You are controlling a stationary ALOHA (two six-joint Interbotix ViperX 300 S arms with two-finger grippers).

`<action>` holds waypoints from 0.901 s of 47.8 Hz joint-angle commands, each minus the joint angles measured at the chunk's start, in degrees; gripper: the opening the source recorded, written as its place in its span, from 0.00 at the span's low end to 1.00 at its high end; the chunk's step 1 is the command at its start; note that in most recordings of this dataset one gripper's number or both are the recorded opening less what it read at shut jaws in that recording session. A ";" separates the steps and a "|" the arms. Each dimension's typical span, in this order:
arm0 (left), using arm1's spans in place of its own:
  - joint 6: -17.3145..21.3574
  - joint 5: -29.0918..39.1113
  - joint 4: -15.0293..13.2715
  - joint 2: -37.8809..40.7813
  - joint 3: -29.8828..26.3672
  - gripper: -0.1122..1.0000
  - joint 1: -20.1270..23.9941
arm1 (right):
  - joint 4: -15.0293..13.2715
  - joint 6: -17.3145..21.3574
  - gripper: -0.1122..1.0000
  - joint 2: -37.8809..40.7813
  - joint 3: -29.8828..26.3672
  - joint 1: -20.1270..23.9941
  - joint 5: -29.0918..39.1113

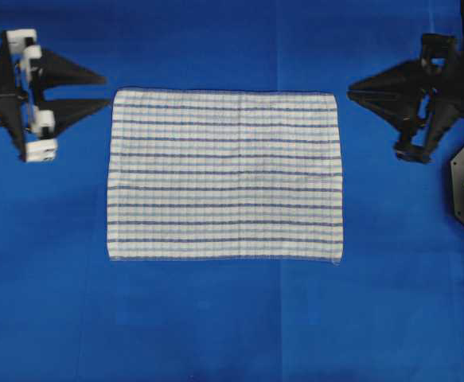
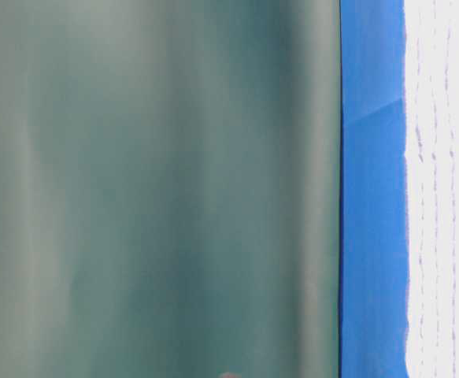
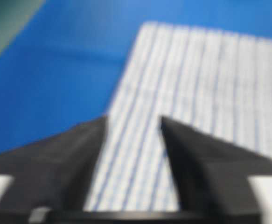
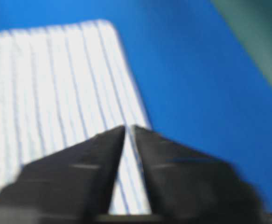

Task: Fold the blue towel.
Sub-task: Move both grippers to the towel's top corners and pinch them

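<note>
White woven cloth crossed by thin dark-blue and light-blue stripes, the blue towel lies spread flat and unfolded as a rectangle in the middle of the plain solid-blue covered counter, its near edge straight and its far edge level with both arms. At the towel's far left corner the left claw points inward with its black triangular fingers parted wide, the tips just short of the cloth's edge. In the left wrist view the left claw frames the striped cloth in its gap. Across the counter, the right claw aims at the towel's far right corner, its fingers drawn nearly together with only a thin slit between them, holding nothing.
</note>
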 commanded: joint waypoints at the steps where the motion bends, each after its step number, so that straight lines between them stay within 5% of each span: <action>1: -0.18 -0.62 -0.26 3.78 -1.76 0.59 1.76 | 0.44 0.09 0.58 3.25 -0.35 -1.67 -1.93; 5: -0.18 -1.23 -0.26 8.00 -2.29 0.77 3.08 | 0.53 0.09 0.76 6.86 -0.09 -3.08 -4.22; 8: -0.18 -2.20 -0.26 11.07 -2.64 0.79 4.13 | 0.70 0.09 0.77 10.28 0.18 -4.04 -6.86; 20: -0.26 -9.49 -0.62 22.85 -2.99 0.73 7.29 | 2.99 0.09 0.71 23.47 0.44 -6.15 -14.33; 34: -0.44 -10.11 -0.62 29.09 -2.90 0.70 10.46 | 5.89 0.00 0.70 34.80 -0.26 -6.68 -21.18; 43: -0.70 -10.37 -0.70 31.82 -3.69 0.53 10.72 | 6.94 0.00 0.70 38.23 -0.44 -6.68 -22.94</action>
